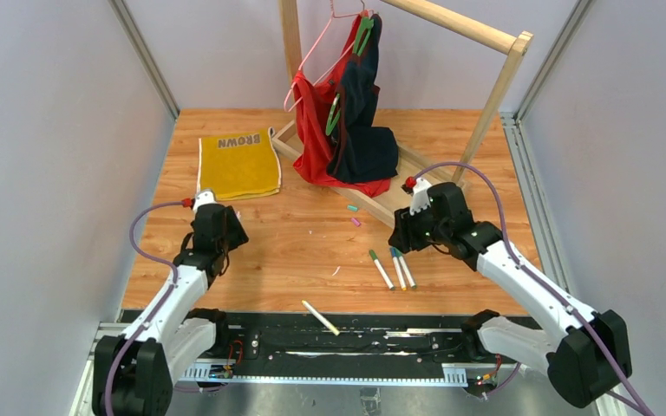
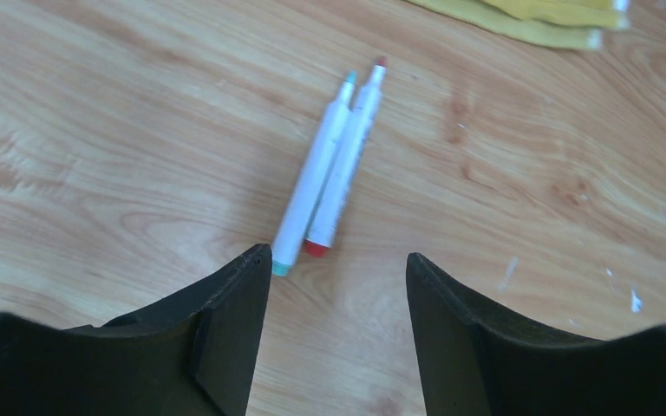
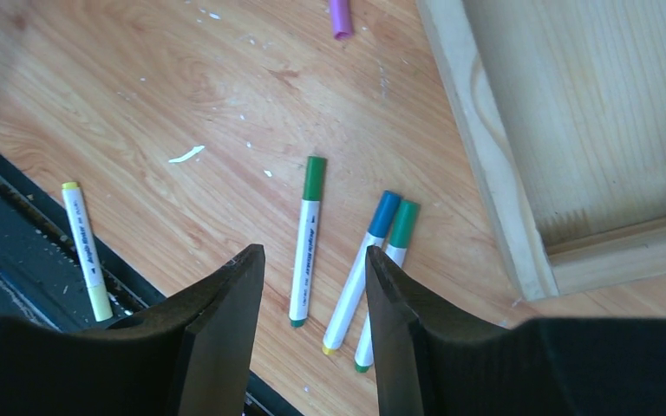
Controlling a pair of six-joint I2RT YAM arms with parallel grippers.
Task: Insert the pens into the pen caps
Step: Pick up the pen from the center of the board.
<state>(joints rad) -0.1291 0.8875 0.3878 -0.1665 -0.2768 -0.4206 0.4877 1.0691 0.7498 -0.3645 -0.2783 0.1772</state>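
With our left gripper (image 2: 338,256) and right gripper (image 3: 314,250) both empty, jaws apart, we risk pinching two pens (image 2: 325,178) together (they lie touching) or nudging one away.

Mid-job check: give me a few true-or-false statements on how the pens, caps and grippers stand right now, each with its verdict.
1. The left gripper and the right gripper are both open and hold nothing. True.
2. The two pens ahead of the left gripper are capped. False: both tips are bare, one teal and one red.
3. The three pens below the right gripper wear caps: green, blue and teal. True.
4. The yellow pen lies touching those three. False: it lies alone, apart from them, at the near edge of the table.
5. A purple cap lies loose on the table with no pen in it. True.
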